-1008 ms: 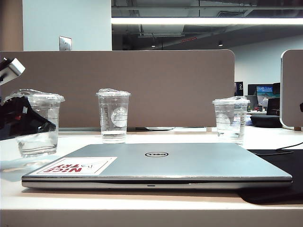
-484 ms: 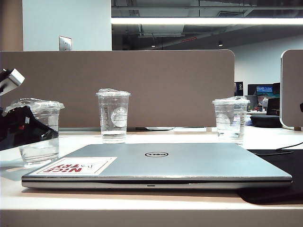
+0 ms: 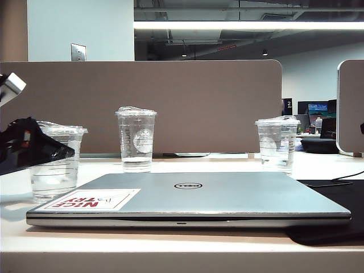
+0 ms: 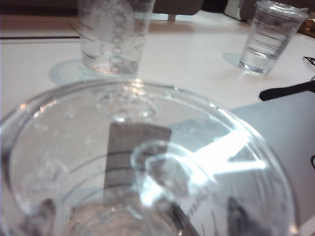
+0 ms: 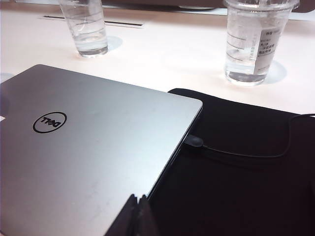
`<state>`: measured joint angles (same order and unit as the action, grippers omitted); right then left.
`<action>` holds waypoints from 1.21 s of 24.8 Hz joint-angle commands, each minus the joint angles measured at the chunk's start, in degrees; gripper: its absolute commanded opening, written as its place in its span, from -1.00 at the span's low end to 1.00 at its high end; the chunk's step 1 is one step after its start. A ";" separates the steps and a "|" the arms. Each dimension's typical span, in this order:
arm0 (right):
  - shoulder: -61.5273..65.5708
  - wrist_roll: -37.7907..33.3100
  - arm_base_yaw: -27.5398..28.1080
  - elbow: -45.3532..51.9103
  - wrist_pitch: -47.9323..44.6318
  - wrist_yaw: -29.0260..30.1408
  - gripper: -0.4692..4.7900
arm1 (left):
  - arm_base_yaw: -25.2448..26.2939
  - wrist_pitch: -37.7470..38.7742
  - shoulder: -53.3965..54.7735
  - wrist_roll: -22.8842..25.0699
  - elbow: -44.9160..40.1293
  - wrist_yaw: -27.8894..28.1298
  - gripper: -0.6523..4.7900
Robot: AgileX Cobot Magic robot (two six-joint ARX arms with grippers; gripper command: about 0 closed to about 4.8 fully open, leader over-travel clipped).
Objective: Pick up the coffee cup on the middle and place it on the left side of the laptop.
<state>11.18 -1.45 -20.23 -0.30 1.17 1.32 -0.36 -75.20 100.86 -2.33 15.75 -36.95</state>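
Note:
The coffee cup (image 3: 60, 173), short, clear and lidded with a little water in it, stands upright on the table just left of the laptop (image 3: 216, 196). My left gripper (image 3: 63, 152) reaches in from the left edge with its black jaws spread wide on either side of the cup, open. In the left wrist view the cup's lid (image 4: 147, 162) fills the picture and the dark fingers (image 4: 42, 221) show through it. My right gripper (image 5: 138, 204) is shut, held off to the right of the laptop; the exterior view does not show it.
A tall clear cup with a round logo (image 3: 136, 139) stands behind the laptop. Another lined cup (image 3: 277, 142) is at the back right. A black mat (image 3: 335, 210) with a cable (image 5: 236, 152) lies right of the laptop. A brown partition (image 3: 199, 102) closes the back.
The cup came down from a tilted, lifted pose and now stands upright on the table, slightly further right. The left jaws have spread away from it.

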 commanded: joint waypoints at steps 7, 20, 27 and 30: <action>-0.94 0.00 -0.07 0.22 -0.96 -0.09 -0.84 | 2.62 -2.60 -6.14 0.39 -7.85 -0.17 1.00; -7.02 -0.02 3.65 0.22 -0.85 0.33 -0.84 | 3.34 -3.15 -21.51 -3.13 -15.45 3.39 -0.66; -11.19 0.00 19.28 0.22 -1.01 0.15 -0.84 | 3.32 1.09 -35.89 -5.46 -15.41 9.49 -0.78; -11.23 0.00 26.25 0.22 -0.94 0.07 -0.84 | 3.32 8.48 -45.42 -5.44 -15.37 13.70 -0.78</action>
<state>0.05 -1.45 4.71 -0.30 1.21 1.61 2.87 -69.73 57.65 -7.57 0.23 -25.61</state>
